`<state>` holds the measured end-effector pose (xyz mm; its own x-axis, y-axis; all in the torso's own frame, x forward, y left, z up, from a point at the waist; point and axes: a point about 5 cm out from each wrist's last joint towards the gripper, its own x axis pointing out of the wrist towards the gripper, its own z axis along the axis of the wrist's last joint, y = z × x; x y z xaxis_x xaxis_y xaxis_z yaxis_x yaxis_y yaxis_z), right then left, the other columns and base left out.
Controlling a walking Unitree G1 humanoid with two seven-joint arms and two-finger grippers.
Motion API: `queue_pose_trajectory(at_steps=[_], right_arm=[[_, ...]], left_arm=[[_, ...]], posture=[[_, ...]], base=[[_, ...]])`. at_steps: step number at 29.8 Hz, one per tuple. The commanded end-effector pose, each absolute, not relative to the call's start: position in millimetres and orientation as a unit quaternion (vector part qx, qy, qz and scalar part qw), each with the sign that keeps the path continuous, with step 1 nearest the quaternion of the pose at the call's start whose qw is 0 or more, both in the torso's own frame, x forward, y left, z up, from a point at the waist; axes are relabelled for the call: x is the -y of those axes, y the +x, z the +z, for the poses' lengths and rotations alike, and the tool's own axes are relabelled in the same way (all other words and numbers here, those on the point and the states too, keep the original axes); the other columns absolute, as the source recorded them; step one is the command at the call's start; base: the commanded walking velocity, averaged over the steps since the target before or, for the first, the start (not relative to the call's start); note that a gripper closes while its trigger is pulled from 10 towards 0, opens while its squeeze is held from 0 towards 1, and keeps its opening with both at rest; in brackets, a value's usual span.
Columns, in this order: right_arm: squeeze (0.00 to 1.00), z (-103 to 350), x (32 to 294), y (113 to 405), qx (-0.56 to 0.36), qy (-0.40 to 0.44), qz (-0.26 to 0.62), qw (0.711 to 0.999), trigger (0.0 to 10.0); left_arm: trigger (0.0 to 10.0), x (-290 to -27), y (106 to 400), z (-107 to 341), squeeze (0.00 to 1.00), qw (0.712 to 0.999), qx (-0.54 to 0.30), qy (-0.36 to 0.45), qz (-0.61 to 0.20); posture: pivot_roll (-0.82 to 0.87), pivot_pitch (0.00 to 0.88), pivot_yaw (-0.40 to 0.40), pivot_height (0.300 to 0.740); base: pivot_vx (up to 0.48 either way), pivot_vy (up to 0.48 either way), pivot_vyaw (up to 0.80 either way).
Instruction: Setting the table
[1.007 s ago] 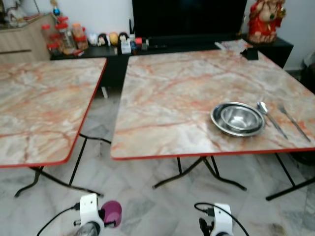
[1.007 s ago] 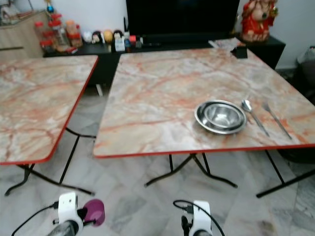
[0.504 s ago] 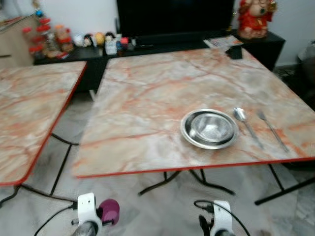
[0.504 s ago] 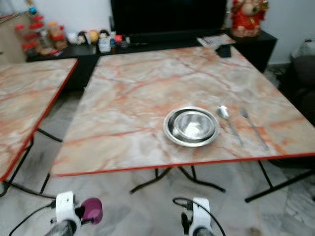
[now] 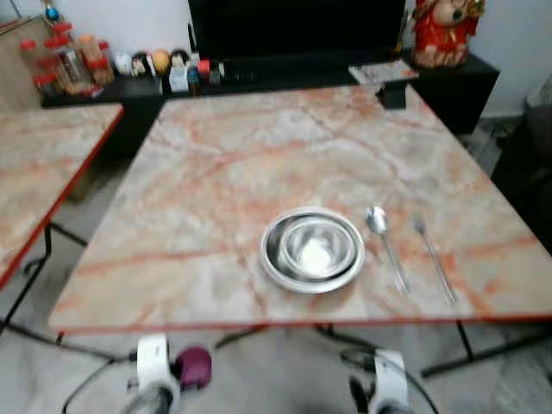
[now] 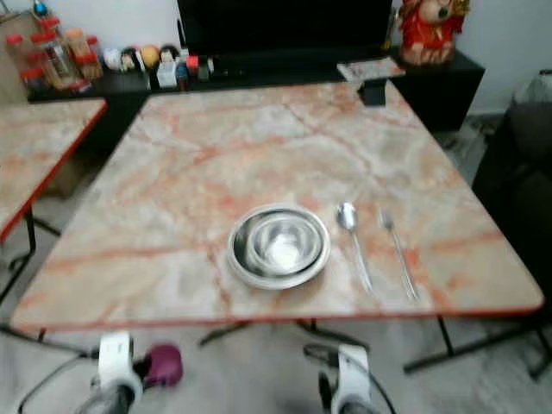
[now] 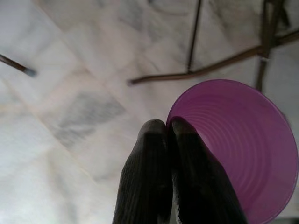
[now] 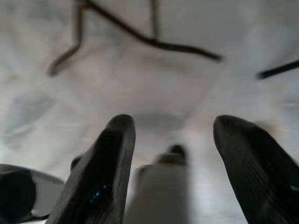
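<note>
My left gripper [image 7: 169, 133] hangs low above the floor, its fingers pinched tight on the rim of the round purple plastic cup [image 7: 243, 149]. On the marble-look table with the red edge [image 5: 216, 155] sit a shiny steel bowl in a steel plate [image 5: 312, 248], a steel spoon [image 5: 385, 246] and a steel fork [image 5: 433, 257]. My right gripper [image 8: 173, 140] hangs with fingers spread wide, holding nothing. I should lift the cup slowly, keep it level, and set it near the bowl.

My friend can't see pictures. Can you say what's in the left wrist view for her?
The left gripper pinches the rim of a purple plastic cup, its two black fingers shut on it. Pale marble floor and dark table legs lie below.
</note>
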<state>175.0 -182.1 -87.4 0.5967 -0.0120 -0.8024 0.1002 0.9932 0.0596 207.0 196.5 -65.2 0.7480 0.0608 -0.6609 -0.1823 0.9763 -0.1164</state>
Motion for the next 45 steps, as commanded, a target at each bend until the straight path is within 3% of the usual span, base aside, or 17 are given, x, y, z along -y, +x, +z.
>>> queue_pose_trajectory(at_steps=[1,11,14,17,18,22,24,30,33,36,37,39,40,43,45], right_arm=[[0.0,-86.4,177.2,178.2,-0.445,0.055,-0.029,0.893,10.0],[0.0,-87.3,178.6,176.2,-0.45,0.051,-0.027,0.891,10.0],[0.0,-86.7,180.1,177.2,-0.45,0.049,-0.024,0.892,10.0],[0.0,-86.3,180.8,178.0,-0.449,0.046,-0.022,0.892,10.0],[0.0,-86.1,180.8,178.5,-0.45,0.043,-0.018,0.892,10.0],[0.0,-85.9,180.5,179.0,-0.451,0.041,-0.015,0.892,10.0],[0.0,-85.5,179.2,180.4,-0.451,0.04,-0.01,0.892,10.0],[0.0,-83.9,178.6,184.0,-0.447,0.04,-0.009,0.893,10.0],[0.0,-83.4,179.1,184.8,-0.447,0.039,-0.007,0.894,10.0],[0.0,-83.4,179.4,184.8,-0.447,0.039,-0.007,0.894,10.0],[0.0,-83.5,179.3,184.7,-0.448,0.037,-0.005,0.893,10.0],[0.0,-83.6,179.1,184.6,-0.448,0.036,-0.004,0.893,10.0],[0.0,-83.5,179.0,184.7,-0.449,0.036,-0.004,0.893,10.0],[0.0,-83.2,178.3,185.5,-0.446,0.039,-0.005,0.894,10.0],[0.0,-83.0,178.2,185.8,-0.445,0.042,-0.007,0.894,10.0]], left_arm=[[10.0,-210.0,199.3,-67.6,0.0,0.926,-0.359,-0.08,0.087],[10.0,-225.2,179.4,-74.8,0.0,0.912,-0.377,-0.075,0.141],[10.0,-262.4,175.7,-61.9,0.0,0.909,-0.319,-0.056,0.262],[10.0,-286.4,176.4,-48.1,0.0,0.902,-0.275,-0.026,0.332],[10.0,-314.3,174.4,-31.2,0.0,0.88,-0.236,0.013,0.412],[10.0,-336.0,171.8,-14.9,0.0,0.857,-0.196,0.035,0.476],[10.0,-360.3,173.7,12.3,0.0,0.827,-0.141,0.086,0.538],[10.0,-382.0,189.9,73.8,0.0,0.795,-0.007,0.161,0.585],[10.0,-385.5,207.0,139.3,0.0,0.772,0.117,0.228,0.582],[10.0,-381.7,216.2,164.1,0.0,0.773,0.165,0.234,0.566],[10.0,-368.6,240.3,189.3,0.0,0.817,0.213,0.209,0.494],[10.0,-353.2,261.5,208.7,0.0,0.85,0.239,0.192,0.427],[10.0,-339.0,282.5,213.9,0.0,0.896,0.231,0.102,0.366],[10.0,-314.4,307.2,223.7,0.0,0.933,0.209,0.005,0.293],[10.0,-307.7,312.5,226.0,0.0,0.94,0.2,-0.001,0.276]], posture=[[-0.03,0.0,0.045,0.709],[-0.02,0.0,0.034,0.709],[-0.01,0.0,0.02,0.709],[0.01,0.0,0.014,0.709],[0.02,0.0,0.007,0.709],[0.03,0.0,0.002,0.709],[0.03,0.0,0.001,0.709],[0.03,0.0,-0.003,0.709],[0.03,0.0,-0.009,0.709],[0.04,0.0,-0.013,0.709],[0.04,0.0,-0.015,0.709],[0.04,0.0,-0.014,0.709],[0.04,0.0,-0.012,0.709],[0.02,0.0,-0.002,0.709],[0.02,0.0,-0.002,0.709]], base=[[0.0,0.0,0.0],[0.0,0.0,0.0],[0.0,0.0,0.0],[0.0,0.0,0.0],[0.0,0.0,0.0],[0.0,0.0,0.0],[0.0,0.0,0.0],[0.0,0.0,0.0],[0.0,0.0,0.0],[0.0,0.0,0.0],[0.0,0.0,0.0],[0.0,0.0,0.0],[0.0,0.0,0.0],[0.0,0.0,0.0],[0.0,0.0,0.0]])
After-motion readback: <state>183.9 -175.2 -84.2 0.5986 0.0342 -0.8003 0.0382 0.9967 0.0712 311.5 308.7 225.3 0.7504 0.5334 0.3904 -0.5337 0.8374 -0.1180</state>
